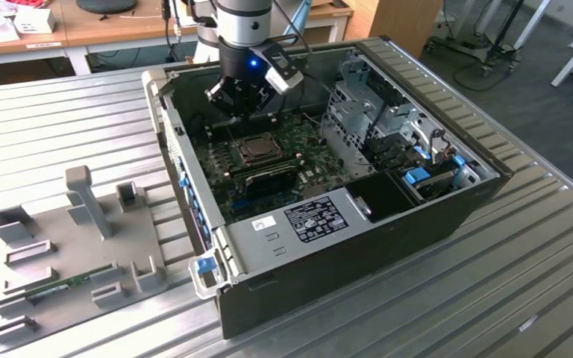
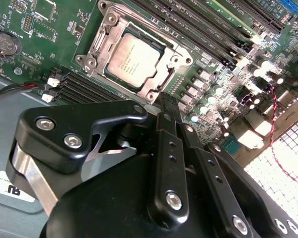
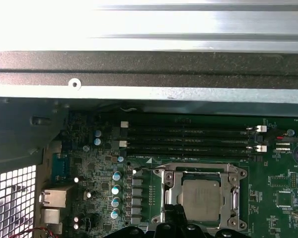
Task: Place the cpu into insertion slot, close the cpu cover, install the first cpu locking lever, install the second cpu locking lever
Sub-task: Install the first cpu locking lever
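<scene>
The cpu (image 2: 133, 60) shows its silvery-grey top inside the insertion slot (image 1: 257, 149) on the green motherboard (image 1: 301, 142). The cpu cover (image 2: 176, 55) lies flat around it as a silvery frame, and the chip shows through its hollow centre. In the first wrist view the cpu (image 3: 201, 196) and the cpu cover (image 3: 234, 198) sit low in the picture. My gripper (image 2: 165, 101) hangs just above the board beside one edge of the slot. Its black fingers are shut together with nothing between them. In the exterior view my gripper (image 1: 236, 110) is over the far end of the board.
The board lies inside an open black computer case (image 1: 366, 246) with tall walls and a metal drive cage (image 1: 371, 119). Long black memory slots (image 3: 188, 140) run beside the socket. A grey fixture plate (image 1: 68, 253) lies on the slatted metal table (image 1: 525, 298).
</scene>
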Robot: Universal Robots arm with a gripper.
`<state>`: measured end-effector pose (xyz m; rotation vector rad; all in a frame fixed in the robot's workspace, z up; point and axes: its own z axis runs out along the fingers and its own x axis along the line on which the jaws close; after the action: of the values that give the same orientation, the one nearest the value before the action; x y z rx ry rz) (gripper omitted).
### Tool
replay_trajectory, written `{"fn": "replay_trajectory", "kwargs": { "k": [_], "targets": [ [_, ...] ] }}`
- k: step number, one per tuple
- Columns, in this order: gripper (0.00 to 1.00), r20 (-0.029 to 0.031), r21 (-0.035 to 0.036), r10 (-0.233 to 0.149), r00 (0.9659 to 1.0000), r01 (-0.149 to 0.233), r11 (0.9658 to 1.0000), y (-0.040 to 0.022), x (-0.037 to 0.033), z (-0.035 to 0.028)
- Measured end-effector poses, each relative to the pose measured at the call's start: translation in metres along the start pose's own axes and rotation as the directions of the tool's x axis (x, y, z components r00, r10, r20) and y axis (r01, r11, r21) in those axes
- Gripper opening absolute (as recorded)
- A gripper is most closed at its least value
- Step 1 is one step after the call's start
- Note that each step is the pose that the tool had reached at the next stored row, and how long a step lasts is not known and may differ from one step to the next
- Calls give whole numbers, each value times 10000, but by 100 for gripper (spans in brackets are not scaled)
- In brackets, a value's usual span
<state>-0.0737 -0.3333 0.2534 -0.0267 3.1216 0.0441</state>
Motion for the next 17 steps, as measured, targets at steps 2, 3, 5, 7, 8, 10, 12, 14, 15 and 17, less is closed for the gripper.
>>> {"fn": "replay_trajectory", "kwargs": {
  "k": [2,3,5,7,8,10,12,14,15,17],
  "targets": [
    [11,0,0,0,10000,0,10000,0,1,1],
    [11,0,0,0,10000,0,10000,0,1,1],
    [11,2,-1,1,10000,-1,10000,0,5,2],
    [11,1,-2,0,10000,0,10000,0,16,2],
    [11,0,0,0,10000,0,10000,0,21,2],
    [11,0,0,-1,10000,1,10000,1,30,3],
    [11,1,-1,0,10000,0,10000,1,39,5],
    [11,0,0,-1,10000,1,10000,1,56,6],
    [11,-1,1,-1,10000,1,10000,1,68,6],
    [11,0,0,0,10000,0,10000,3,105,7]
  ]
}}
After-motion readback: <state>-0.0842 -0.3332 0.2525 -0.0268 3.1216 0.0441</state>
